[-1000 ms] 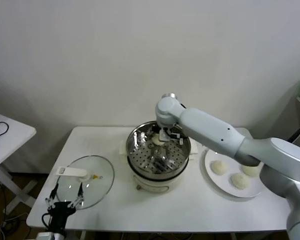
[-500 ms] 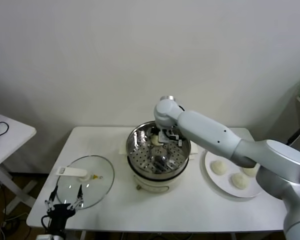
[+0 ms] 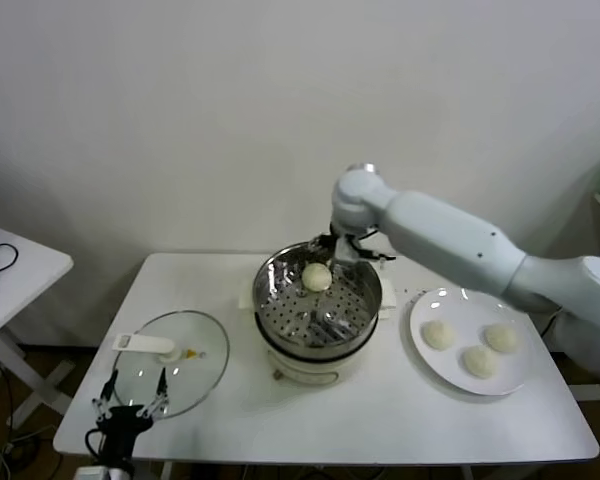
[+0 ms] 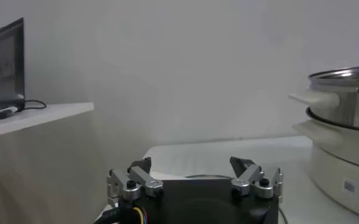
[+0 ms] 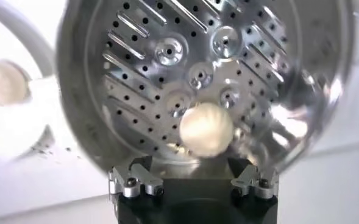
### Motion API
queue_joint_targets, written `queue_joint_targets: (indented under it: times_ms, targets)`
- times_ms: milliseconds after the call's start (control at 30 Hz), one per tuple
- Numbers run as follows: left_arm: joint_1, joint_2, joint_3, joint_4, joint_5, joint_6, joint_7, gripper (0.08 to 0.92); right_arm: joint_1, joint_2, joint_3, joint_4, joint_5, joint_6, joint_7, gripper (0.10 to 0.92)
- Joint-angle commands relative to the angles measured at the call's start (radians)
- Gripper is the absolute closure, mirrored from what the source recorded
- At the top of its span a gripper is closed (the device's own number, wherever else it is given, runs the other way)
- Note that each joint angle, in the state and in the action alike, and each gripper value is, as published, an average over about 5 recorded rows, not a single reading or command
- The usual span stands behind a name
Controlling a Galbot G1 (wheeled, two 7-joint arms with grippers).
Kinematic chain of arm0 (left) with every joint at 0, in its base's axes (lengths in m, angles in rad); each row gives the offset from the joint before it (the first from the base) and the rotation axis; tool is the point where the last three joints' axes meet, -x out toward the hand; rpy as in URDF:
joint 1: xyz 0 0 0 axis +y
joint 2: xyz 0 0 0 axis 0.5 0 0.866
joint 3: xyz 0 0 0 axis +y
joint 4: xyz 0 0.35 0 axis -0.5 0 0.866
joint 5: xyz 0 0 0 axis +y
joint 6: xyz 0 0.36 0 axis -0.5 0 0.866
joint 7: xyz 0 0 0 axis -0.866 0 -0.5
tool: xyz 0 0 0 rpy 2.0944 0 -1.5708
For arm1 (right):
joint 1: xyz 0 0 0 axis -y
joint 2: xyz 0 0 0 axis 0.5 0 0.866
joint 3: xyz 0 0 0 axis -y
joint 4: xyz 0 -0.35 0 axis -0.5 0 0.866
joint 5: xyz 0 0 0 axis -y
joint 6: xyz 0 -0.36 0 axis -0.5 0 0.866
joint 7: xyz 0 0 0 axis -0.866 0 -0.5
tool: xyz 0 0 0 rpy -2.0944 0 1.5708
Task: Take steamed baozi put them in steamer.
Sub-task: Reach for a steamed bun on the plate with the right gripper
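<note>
1. Nearest the robot, at the front left edge of the white table [image 3: 380,420], the left gripper [image 3: 128,404] is parked low, its fingers spread apart and nothing held between them.
2. Just beyond it, a flat glass lid [image 3: 170,362] with a white handle is laid on the table surface, well apart from the pot.
3. On the right side of the table, a round white plate [image 3: 520,382] is seen carrying three steamed baozi [image 3: 439,335], cream-white and smooth, set close together but not stacked.
4. In the middle of the table, the steamer [image 3: 280,315] is found: a shiny steel basket with a perforated floor, seated on a cream-white pot base [image 3: 310,372].
5. One bun [image 3: 317,277] is seen lying inside the steamer, on the far part of its holed floor, near the back wall. In the right wrist view the same bun [image 5: 206,129] rests free on the perforated metal, touched by nothing.
6. Above and just behind the steamer's far rim, the right gripper [image 3: 348,246] is held on its long white arm, which reaches in from the right. Its fingers [image 5: 135,180] are splayed wide and are released, clear of the bun below.
7. Farthest back, a plain pale wall [image 3: 180,120] is seen; at the far left, part of a second white table [image 3: 20,275] is visible.
</note>
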Motion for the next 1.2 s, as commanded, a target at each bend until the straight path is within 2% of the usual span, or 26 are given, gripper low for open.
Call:
queue_joint_targets:
  times_ms: [33, 100, 233, 533, 833, 1200]
  targets:
    - [-0.017, 0.007, 0.006, 0.006, 0.002, 0.003, 0.000, 0.177, 0.212, -0.278, -0.203, 0.041, 0.695, -0.371, 0.083, 0.203]
    - [-0.027, 0.011, 0.009, 0.012, 0.001, 0.005, 0.002, 0.177, 0.203, -0.340, -0.216, 0.039, 0.751, -0.430, 0.124, 0.203]
    - [-0.039, 0.016, 0.014, 0.016, 0.000, 0.008, 0.005, 0.177, 0.133, -0.443, -0.203, 0.026, 0.738, -0.455, 0.138, 0.203]
    - [-0.043, 0.027, 0.020, 0.023, 0.000, 0.012, 0.007, 0.177, -0.163, -0.562, 0.004, 0.008, 0.525, -0.468, 0.044, 0.203]
    - [-0.042, 0.026, 0.017, 0.025, 0.002, 0.013, 0.007, 0.177, -0.402, -0.492, 0.166, -0.063, 0.354, -0.465, 0.043, 0.203]
    - [-0.033, 0.017, 0.011, 0.024, 0.002, 0.010, 0.007, 0.177, -0.436, -0.331, 0.165, -0.203, 0.291, -0.463, 0.089, 0.203]
